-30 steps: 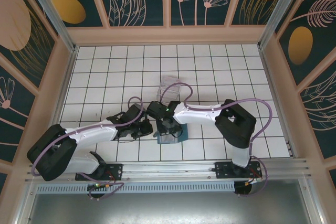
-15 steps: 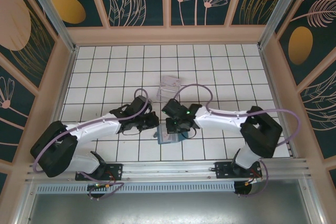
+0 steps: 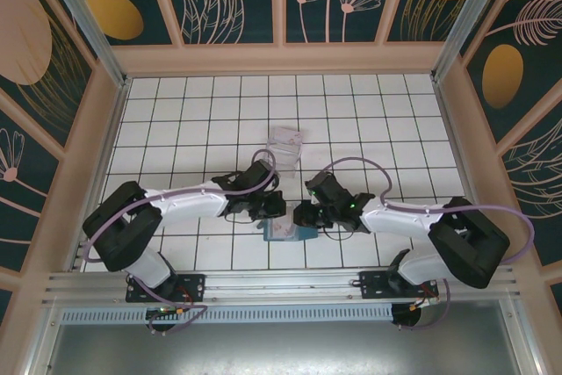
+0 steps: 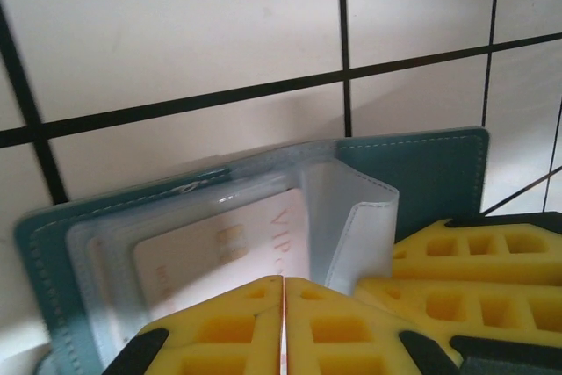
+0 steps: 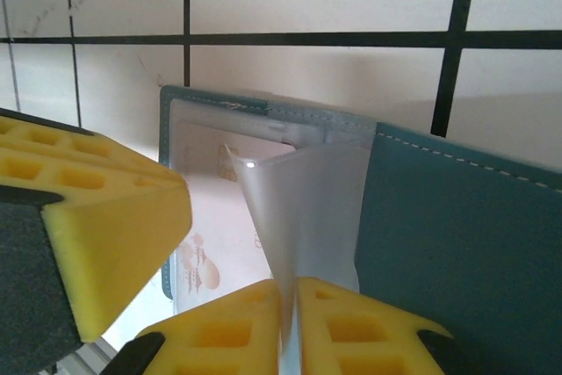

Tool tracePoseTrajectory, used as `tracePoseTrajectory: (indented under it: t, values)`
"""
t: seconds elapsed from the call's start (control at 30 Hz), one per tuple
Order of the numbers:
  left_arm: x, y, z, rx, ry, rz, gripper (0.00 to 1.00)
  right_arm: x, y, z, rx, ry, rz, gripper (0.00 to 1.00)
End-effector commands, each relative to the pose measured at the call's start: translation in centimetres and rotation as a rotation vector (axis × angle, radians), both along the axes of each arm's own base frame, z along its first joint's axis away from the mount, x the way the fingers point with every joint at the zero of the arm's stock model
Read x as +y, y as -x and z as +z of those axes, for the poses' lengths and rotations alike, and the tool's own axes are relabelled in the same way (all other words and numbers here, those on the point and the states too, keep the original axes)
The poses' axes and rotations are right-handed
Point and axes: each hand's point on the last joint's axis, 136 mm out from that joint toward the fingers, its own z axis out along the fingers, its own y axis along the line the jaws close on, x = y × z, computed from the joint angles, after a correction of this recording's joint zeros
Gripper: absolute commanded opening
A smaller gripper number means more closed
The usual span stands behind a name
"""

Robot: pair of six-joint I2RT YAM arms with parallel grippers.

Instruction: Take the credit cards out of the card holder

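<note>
The teal card holder [image 3: 287, 233] lies open on the white tiles near the front edge. In the left wrist view its panel [image 4: 421, 173] and clear sleeves show, with a pale pink credit card [image 4: 219, 248] marked VIP inside a sleeve. My left gripper [image 4: 284, 280] is shut on nothing, just above that card. My right gripper [image 5: 288, 285] is slightly open around a translucent sleeve flap [image 5: 303, 208] of the card holder [image 5: 457, 234], which stands upright. From above, the left gripper [image 3: 270, 210] and the right gripper [image 3: 303, 216] meet over the holder.
A clear ridged plastic tray [image 3: 284, 141] stands on the tiles just beyond the two grippers. Wooden walls [image 3: 105, 129] close in the tiled floor on three sides. A metal rail [image 3: 281, 280] with the arm bases runs along the near edge.
The left gripper has slid right onto the holder. The right arm has swung out to the right, so its gripper now reaches the holder from that side.
</note>
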Motion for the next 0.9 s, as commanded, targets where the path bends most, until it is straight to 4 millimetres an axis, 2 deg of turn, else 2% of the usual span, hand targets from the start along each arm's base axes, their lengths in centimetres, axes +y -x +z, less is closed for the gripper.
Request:
tracePoseTrajectory:
  t: [0.0,0.13,0.3,0.33,0.43,0.47,0.53,0.73,0.87]
  values:
    - [-0.6,0.5,-0.4,0.031,-0.023,-0.036,0.10,0.6,-0.3,1.3,-0.028,-0.087,0.003,0.15]
    - [-0.9,0.6,-1.0,0.053,-0.056,-0.052,0.10,0.3,-0.2,1.5,-0.035,-0.107,-0.003,0.16]
    - [-2.0,0.6,-0.7,0.057,-0.049,-0.078,0.10,-0.6,-0.3,1.7,-0.042,-0.104,-0.029,0.17]
    - [-2.1,0.7,-1.3,0.070,-0.062,-0.081,0.10,-0.8,-0.3,1.8,-0.046,-0.103,-0.036,0.19]
    - [-2.2,0.9,-1.9,0.084,-0.075,-0.095,0.11,-1.9,-0.6,2.4,-0.062,-0.084,-0.080,0.27]
    - [-3.0,0.5,-1.2,0.071,-0.059,-0.100,0.11,-2.4,-0.9,2.8,-0.074,-0.076,-0.100,0.29]
    - [-3.4,0.3,-1.0,0.069,-0.057,-0.110,0.11,-3.5,-1.3,3.3,-0.095,-0.053,-0.138,0.32]
    - [-5.2,0.1,-0.7,0.071,-0.046,-0.149,0.11,-6.6,-2.2,5.2,-0.160,-0.010,-0.245,0.34]
    - [-5.9,0.3,-1.4,0.085,-0.048,-0.162,0.11,-7.3,-2.2,6.2,-0.171,-0.028,-0.268,0.35]
